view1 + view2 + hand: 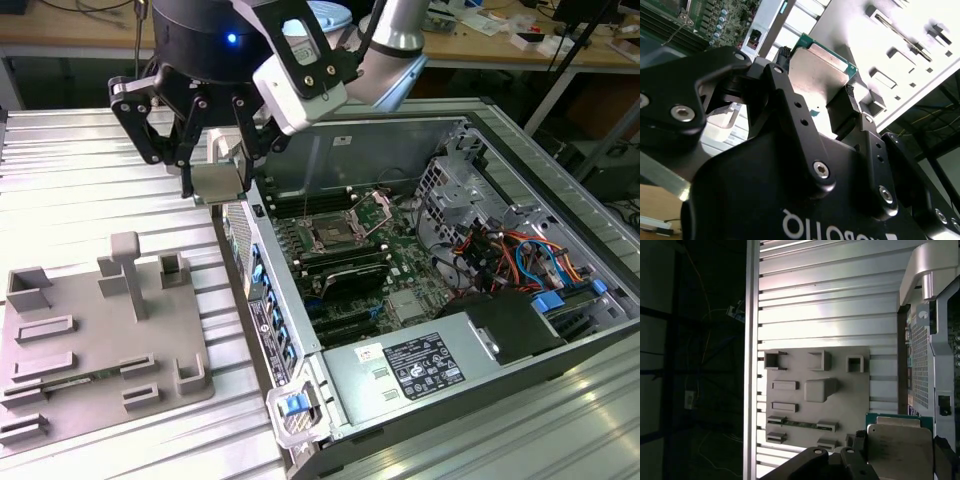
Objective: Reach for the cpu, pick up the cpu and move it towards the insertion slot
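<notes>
Exterior view: black multi-fingered gripper (pixel 215 165) closed on flat square cpu with silver-white metal top (pixel 217 182), gripped by opposite edges, lifted above case wall. Silvery square insertion slot with dark centre (pixel 332 236) nearby, below. Grey fixture plate (pixel 60 385) well apart.

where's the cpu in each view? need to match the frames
Exterior view: cpu clamped in the hand, above the computer case's near wall.
Second wrist view: cpu between the fingers, silver top showing.
First wrist view: cpu held beside the grey fixture plate.
Shared landmark: fixture plate.
</notes>
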